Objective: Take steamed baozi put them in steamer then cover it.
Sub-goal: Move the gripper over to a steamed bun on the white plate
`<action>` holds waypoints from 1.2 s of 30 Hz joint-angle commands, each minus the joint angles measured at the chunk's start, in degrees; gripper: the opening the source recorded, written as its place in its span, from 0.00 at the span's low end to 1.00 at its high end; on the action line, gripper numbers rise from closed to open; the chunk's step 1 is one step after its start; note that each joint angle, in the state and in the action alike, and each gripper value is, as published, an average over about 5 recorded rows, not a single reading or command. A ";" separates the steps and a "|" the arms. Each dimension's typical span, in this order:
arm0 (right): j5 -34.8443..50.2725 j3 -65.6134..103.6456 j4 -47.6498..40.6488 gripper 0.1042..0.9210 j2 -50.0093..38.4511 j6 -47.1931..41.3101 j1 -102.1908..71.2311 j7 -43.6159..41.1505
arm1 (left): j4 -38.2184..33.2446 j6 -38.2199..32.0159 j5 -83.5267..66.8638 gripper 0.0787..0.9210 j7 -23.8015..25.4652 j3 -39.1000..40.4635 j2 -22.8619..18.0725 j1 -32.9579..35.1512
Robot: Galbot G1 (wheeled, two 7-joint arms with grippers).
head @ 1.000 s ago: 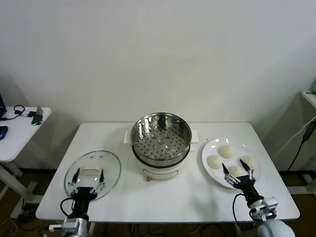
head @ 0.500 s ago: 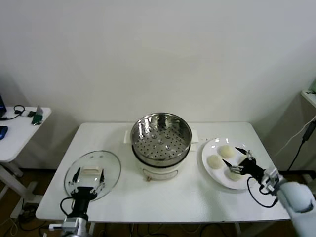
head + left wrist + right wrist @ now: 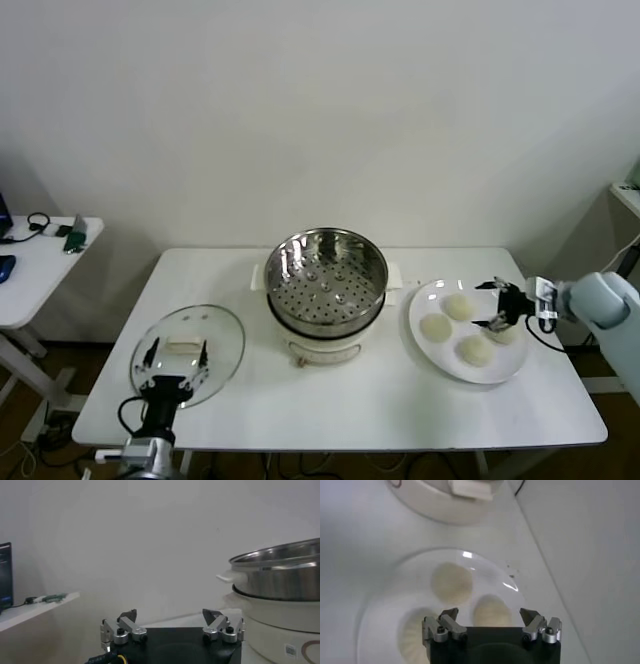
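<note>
The steel steamer [image 3: 325, 275] stands empty on its white cooker base [image 3: 320, 348] in the middle of the table. Four cream baozi lie on a white plate [image 3: 500, 366] at the right: one [image 3: 458, 306], another [image 3: 436, 327], a third [image 3: 472, 349], and one [image 3: 505, 334] partly hidden under my right gripper [image 3: 492, 304]. That gripper is open and reaches in from the right. In the right wrist view it [image 3: 490, 616] hovers over a baozi [image 3: 492, 609] seen between its fingertips. The glass cover [image 3: 188, 350] lies flat at the front left, with my open left gripper [image 3: 175, 355] over its near edge.
A small side table [image 3: 40, 255] with cables stands off to the left, apart from the white work table [image 3: 330, 400]. In the left wrist view the steamer [image 3: 280, 575] rises beside my empty left gripper [image 3: 170, 615]. A wall stands behind the table.
My right arm has swung from the table's front edge round to the right side, and its gripper now hangs over the plate's far-right baozi. The left gripper has barely shifted.
</note>
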 commanded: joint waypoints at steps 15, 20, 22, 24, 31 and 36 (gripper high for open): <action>-7.90 -29.02 -27.28 0.88 16.52 3.17 23.92 -5.58 | -0.89 1.47 -0.95 0.88 -0.46 -0.95 0.71 -0.20; -9.41 -27.60 -31.45 0.88 19.86 3.82 22.22 -4.83 | -1.08 1.65 -1.27 0.88 -0.49 -1.01 0.69 -0.68; -10.37 -26.05 -33.26 0.88 21.31 4.33 21.52 -4.57 | -1.07 1.70 -1.64 0.88 -0.48 -1.09 0.74 -0.83; -11.38 -24.60 -34.98 0.88 22.71 4.90 20.98 -4.40 | -0.98 1.78 -1.96 0.88 -0.47 -1.17 0.79 -0.92; -12.16 -23.33 -37.20 0.88 25.26 5.65 19.79 -4.23 | -0.35 2.19 -2.13 0.88 -0.70 -1.58 0.92 -0.95; -12.65 -23.02 -38.02 0.88 25.95 6.09 19.44 -4.21 | -0.27 2.38 -2.25 0.88 -0.83 -1.75 1.13 -1.02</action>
